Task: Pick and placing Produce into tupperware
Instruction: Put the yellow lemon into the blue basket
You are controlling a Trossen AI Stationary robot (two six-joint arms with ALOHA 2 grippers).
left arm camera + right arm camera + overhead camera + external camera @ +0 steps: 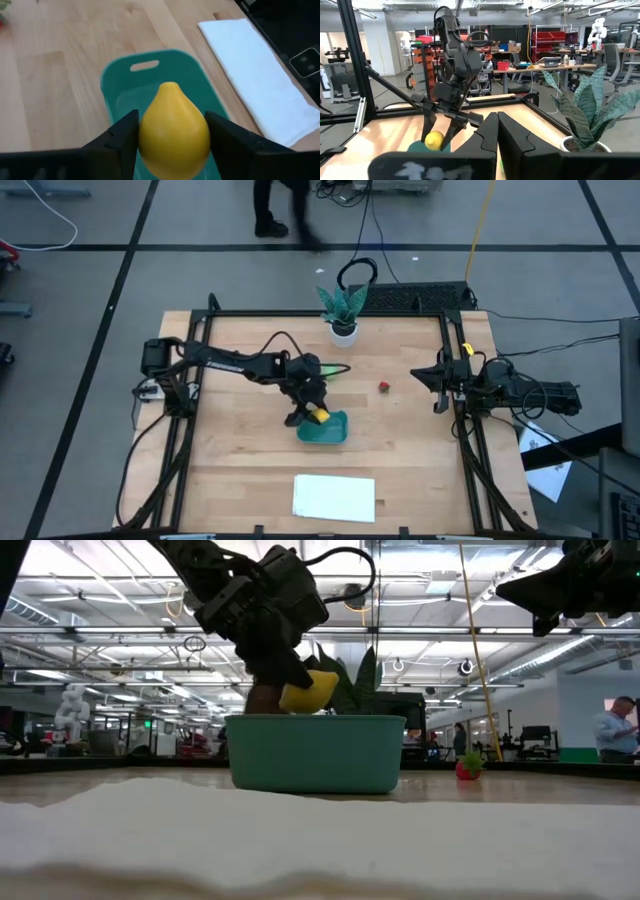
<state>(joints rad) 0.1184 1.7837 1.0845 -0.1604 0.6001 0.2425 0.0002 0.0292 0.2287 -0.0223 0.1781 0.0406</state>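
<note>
I have the left gripper over the middle of the table, its jaws closed on the yellow lemon-shaped piece, one dark finger pressed against each side of it. From the low camera the lemon sits just above the rim of the teal tupperware, not down inside it, and my left wrist camera looks past the fruit into the bare tub floor with its slot handle at the far end. The tiny red piece lies on the wood well apart from the tub, toward the right arm's side. I cannot pick out the round green piece for certain from here. The right gripper waits at the right edge of the table, raised, its jaws pressed together with nothing between them. A flat white sheet lies near the front edge, and a potted plant stands at the back edge.
</note>
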